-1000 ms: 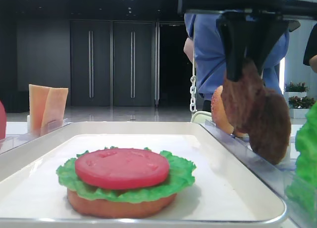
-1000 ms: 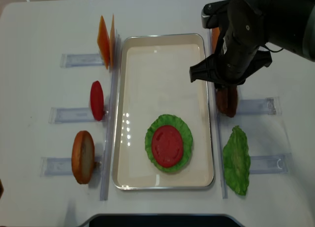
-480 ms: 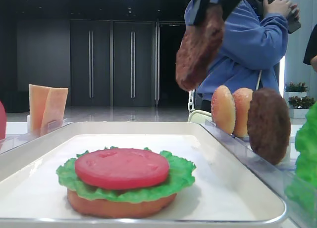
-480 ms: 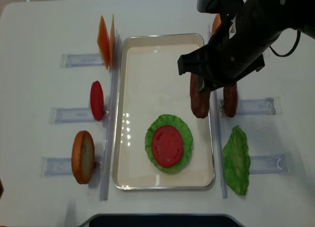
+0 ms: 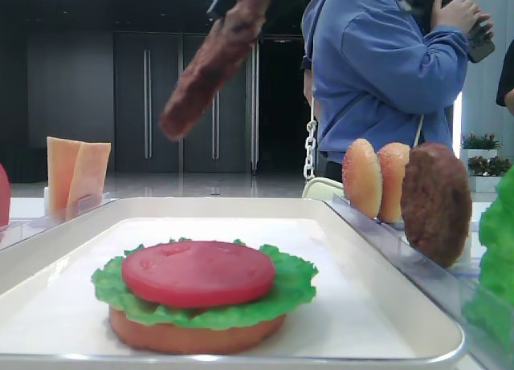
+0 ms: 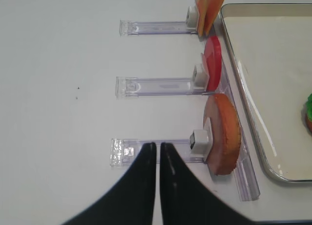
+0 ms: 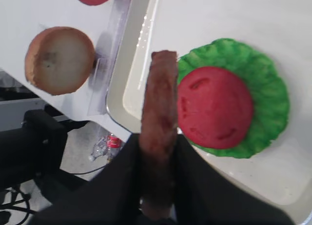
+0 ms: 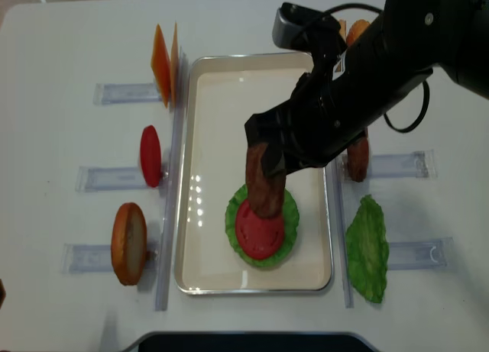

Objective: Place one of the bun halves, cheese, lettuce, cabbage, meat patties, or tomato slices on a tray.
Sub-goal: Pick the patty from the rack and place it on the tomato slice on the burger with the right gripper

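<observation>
A robot demonstration stand in a large public hall, such as a lobby or showroom: behind the white surface (image 8: 61,46) rise tall dark double doors (image 5: 181,103) with long metal handles, over a glossy floor under ceiling spotlights. A bystander in a blue sweatshirt (image 5: 377,65) stands close by holding up a phone (image 5: 480,39), with potted plants (image 5: 482,149) on a ledge at the far right. Model burger parts stand on edge in clear plastic holders (image 8: 114,93) on either side of a white tray (image 8: 229,115), laid out like an exhibit rather than a working kitchen.
</observation>
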Available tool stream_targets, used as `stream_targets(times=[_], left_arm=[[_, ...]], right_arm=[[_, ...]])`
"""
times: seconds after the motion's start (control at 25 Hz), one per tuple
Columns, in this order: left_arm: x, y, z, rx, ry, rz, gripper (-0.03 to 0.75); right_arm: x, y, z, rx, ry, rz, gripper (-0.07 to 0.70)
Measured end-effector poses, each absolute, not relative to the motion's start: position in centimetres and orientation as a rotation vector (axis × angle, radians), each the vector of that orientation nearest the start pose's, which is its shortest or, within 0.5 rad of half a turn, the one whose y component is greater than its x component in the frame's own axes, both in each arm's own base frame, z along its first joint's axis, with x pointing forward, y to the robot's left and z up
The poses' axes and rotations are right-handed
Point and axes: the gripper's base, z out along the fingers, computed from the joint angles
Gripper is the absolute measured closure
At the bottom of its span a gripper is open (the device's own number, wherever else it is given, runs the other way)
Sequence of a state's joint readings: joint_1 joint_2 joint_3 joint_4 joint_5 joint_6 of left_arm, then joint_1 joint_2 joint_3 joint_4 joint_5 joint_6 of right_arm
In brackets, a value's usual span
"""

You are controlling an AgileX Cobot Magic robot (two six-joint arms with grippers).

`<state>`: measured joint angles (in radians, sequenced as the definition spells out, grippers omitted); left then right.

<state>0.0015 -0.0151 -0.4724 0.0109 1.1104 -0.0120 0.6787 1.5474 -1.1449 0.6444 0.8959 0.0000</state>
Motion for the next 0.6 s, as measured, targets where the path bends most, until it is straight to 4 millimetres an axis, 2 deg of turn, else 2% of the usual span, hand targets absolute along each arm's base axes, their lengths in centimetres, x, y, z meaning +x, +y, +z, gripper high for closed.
stream_targets(times=[0.28, 0.6], left_arm=[[-0.6, 0.1, 26.6, -0.015, 2.106, 0.007, 0.702], [-0.6, 0.1, 26.6, -0.015, 2.106, 0.007, 0.702]], right_arm=[[20.5, 23.5, 25.3, -0.516, 2.706, 1.214, 0.477], [21.0, 24.7, 23.3, -0.546, 2.645, 1.354, 0.477]])
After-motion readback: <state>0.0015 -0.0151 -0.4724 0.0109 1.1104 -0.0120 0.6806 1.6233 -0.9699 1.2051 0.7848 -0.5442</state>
